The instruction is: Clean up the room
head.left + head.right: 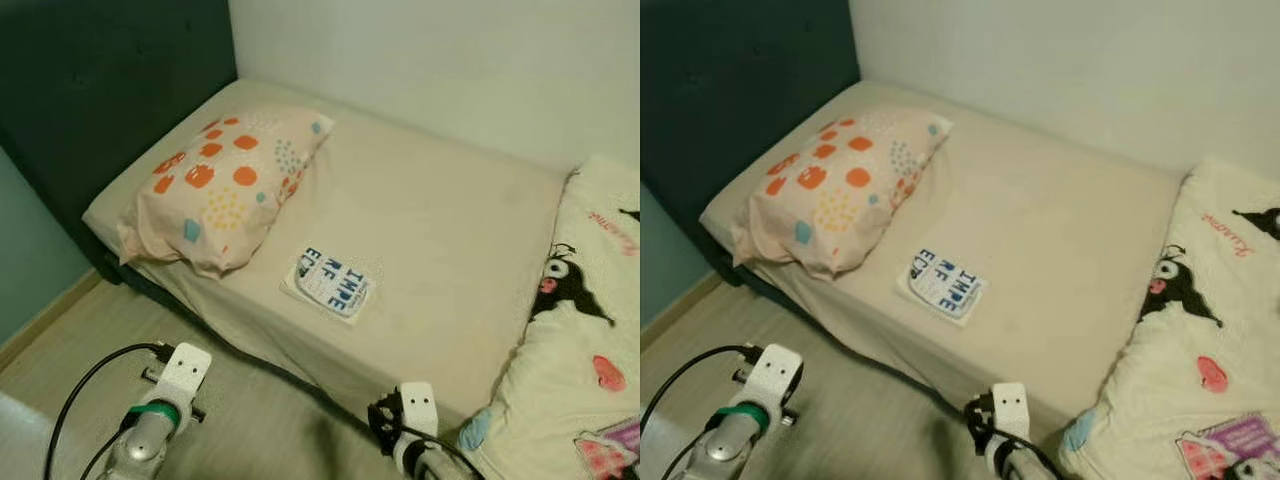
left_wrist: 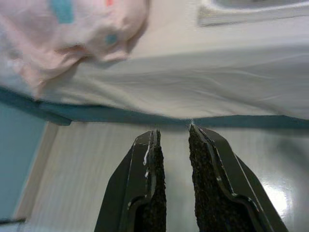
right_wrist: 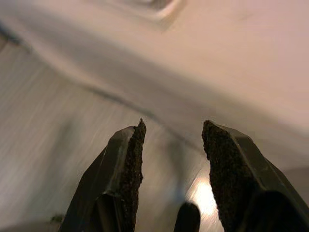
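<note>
Bed [image 1: 440,230] spans the head view; blanket [image 1: 585,340] at 4 o'clock, spotted pillow [image 1: 225,185] at 10, small printed booklet [image 1: 332,283] at centre. Left gripper [image 2: 173,137], narrowly parted, and right gripper [image 3: 174,130], partly open, hover empty above floor [image 1: 245,410].

A low bed with a smooth beige sheet [image 1: 440,230] stands in the corner of the room. Behind its head end is a tall dark teal padded headboard [image 1: 100,90]. A plain pale wall [image 1: 450,60] runs along the far side. The light wooden plank floor [image 1: 90,340] is shiny, with a pale teal wall [image 1: 25,250] just beside it.
</note>
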Available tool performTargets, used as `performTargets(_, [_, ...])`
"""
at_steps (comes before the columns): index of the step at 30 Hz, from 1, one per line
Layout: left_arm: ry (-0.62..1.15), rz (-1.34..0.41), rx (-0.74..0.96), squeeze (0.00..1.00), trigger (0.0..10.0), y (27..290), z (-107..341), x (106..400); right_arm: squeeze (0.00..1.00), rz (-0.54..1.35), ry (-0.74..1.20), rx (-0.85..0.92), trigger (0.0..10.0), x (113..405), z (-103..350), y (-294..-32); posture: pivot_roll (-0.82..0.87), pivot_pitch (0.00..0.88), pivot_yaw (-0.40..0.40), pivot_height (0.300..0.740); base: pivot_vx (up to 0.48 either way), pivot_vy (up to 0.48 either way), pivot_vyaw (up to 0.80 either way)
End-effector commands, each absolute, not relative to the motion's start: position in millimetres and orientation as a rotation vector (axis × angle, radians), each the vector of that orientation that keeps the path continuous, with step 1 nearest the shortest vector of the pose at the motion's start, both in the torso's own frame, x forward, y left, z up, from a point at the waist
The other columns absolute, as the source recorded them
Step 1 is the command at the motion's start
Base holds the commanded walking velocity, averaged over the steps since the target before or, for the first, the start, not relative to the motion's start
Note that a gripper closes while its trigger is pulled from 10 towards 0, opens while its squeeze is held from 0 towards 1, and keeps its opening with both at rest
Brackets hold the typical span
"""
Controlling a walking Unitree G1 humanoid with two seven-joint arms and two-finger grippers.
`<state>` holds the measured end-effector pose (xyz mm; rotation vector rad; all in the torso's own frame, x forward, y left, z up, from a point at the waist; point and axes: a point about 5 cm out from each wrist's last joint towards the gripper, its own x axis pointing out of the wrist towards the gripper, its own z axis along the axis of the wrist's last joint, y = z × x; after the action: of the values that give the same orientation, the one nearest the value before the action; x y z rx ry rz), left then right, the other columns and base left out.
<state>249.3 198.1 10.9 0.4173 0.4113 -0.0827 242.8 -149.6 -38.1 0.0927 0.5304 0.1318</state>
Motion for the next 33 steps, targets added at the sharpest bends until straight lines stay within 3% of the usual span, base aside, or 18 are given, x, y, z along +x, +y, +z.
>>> performTargets(1, [0.416, -0.065, 0.390, 0.00, 10.0, 195.2, 8.7, 250.7, 0.00, 0.096, 0.540, 0.088, 10.0, 240.8, -39.8, -159.9, 0.16, 0.017, 0.038, 0.740, 0.000, 0.000, -0.80])
performTargets(8, [0.420, -0.003, 0.328, 0.00, 10.0, 197.7, 7.7, 252.4, 0.00, 0.092, 0.512, 0.074, 10.0, 252.2, -31.8, -166.7, 0.18, 0.023, 0.010, 0.740, 0.000, 0.000, -0.80])
performTargets(20, [0.417, 0.068, 0.293, 0.00, 10.0, 203.4, 5.0, 249.6, 0.00, 0.154, 0.508, 0.054, 10.0, 255.4, -30.2, -157.1, 0.20, 0.028, -0.020, 0.740, 0.000, 0.000, -0.80])
performTargets(26, [0.419, 0.096, 0.286, 0.00, 10.0, 204.0, 2.7, 247.2, 0.00, 0.167, 0.498, 0.038, 10.0, 256.6, -28.9, -157.3, 0.19, 0.030, -0.026, 0.740, 0.000, 0.000, -0.15])
performTargets(33, [0.430, 0.121, 0.285, 0.00, 10.0, 205.1, -2.0, 241.1, 0.00, 0.168, 0.503, 0.027, 10.0, 255.8, -29.5, -160.3, 0.19, 0.042, -0.033, 0.740, 0.000, 0.455, 0.00])
